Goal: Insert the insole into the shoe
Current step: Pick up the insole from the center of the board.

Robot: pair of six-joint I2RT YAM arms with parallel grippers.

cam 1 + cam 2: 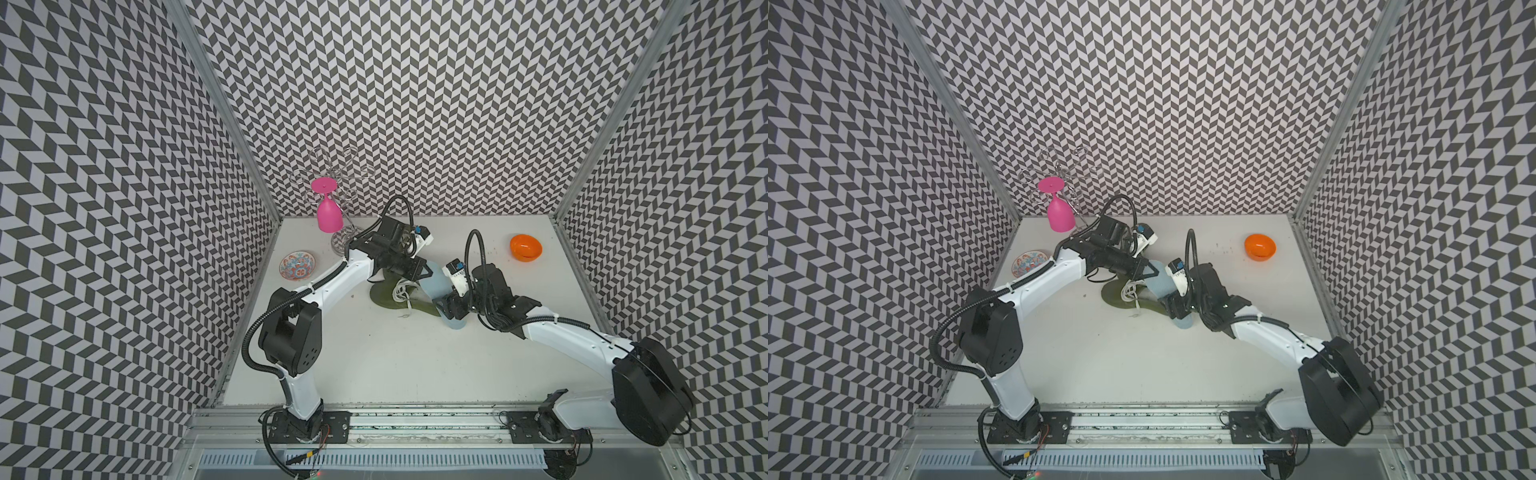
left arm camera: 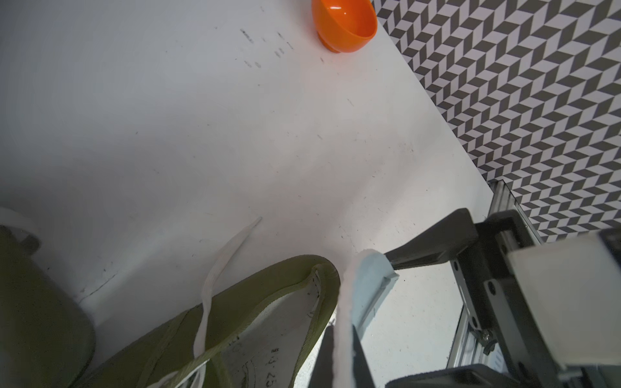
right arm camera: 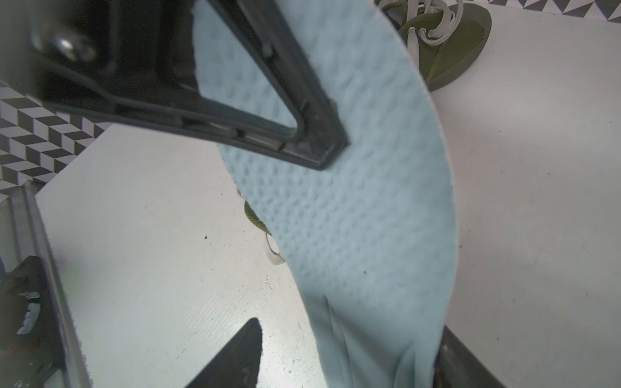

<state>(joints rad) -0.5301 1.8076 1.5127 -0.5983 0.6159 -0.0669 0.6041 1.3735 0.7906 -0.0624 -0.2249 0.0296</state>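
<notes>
The left arm [image 1: 332,282] was extended forward and bent inward, and the left gripper [image 1: 424,271] was clamped shut on the insole [image 1: 438,286]. The right arm [image 1: 561,336] was angled toward it, and the right gripper [image 1: 448,309] was held close by, its fingers [image 3: 235,356] spread apart.

Faint printed digits, seemingly "25", on white inner lining [image 2: 285,322] of the shoe [image 2: 255,297]; rest illegible.
</notes>
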